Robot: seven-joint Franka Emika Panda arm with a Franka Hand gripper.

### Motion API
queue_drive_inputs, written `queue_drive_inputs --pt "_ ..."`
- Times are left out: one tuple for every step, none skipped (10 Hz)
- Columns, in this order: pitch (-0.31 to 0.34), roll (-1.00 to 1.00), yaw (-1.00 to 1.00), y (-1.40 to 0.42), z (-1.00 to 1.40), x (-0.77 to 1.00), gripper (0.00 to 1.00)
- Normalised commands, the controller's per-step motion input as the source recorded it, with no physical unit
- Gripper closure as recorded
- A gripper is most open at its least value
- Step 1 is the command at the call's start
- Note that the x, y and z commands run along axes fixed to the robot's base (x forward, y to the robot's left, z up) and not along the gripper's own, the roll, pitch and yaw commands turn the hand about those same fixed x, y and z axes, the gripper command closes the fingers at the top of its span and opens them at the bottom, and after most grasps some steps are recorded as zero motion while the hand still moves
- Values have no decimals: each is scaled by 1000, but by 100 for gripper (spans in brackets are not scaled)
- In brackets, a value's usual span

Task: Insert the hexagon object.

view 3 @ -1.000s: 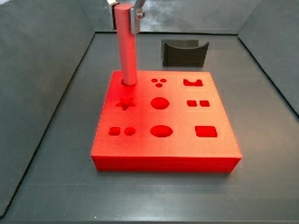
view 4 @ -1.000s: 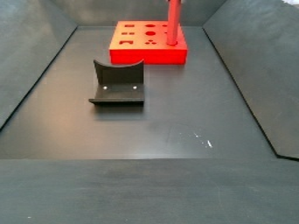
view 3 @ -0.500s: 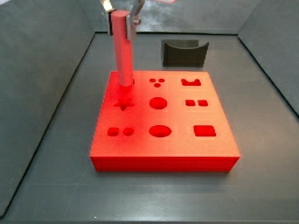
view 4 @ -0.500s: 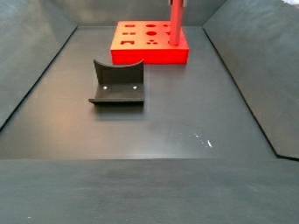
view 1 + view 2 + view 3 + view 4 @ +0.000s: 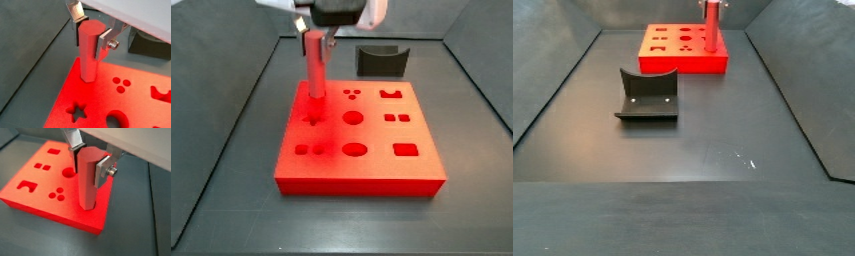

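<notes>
On the red block (image 5: 358,135), near its upper left corner in a side view, the peg (image 5: 313,75) stands upright with its bottom end down in a hole. Other holes in the block sit open: a star (image 5: 78,112), three small dots (image 5: 120,84), round ones, squares. The block is smooth, flat and bright red. The peg is long, slim, pinkish, with flat sides. Behind the block stands a dark curved holder (image 5: 380,60). The gripper (image 5: 92,30) is at the peg's top, with both silver fingers (image 5: 105,42) pressed against it, clamped tight.
</notes>
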Motion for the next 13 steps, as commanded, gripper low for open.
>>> queue_drive_inputs --pt "87 87 -11 43 -914 -46 100" --pt "0 0 0 94 -1000 -131 100" --pt "-31 0 0 6 -751 -66 100" --pt "-43 -20 0 14 -437 0 100" --pt "-36 -24 0 14 -649 0 100" --pt "-86 -154 -11 0 -826 0 100" --pt "-161 -203 -46 83 -669 0 100" --pt "-269 -316 -14 314 -377 -146 100" --pt "-356 -274 0 177 -294 -286 100" --pt "-317 -130 17 0 -363 -366 100" --pt "-124 79 0 -109 -246 -329 100" --pt "-1 24 0 -14 -134 -23 100" --pt "0 0 0 0 0 0 100"
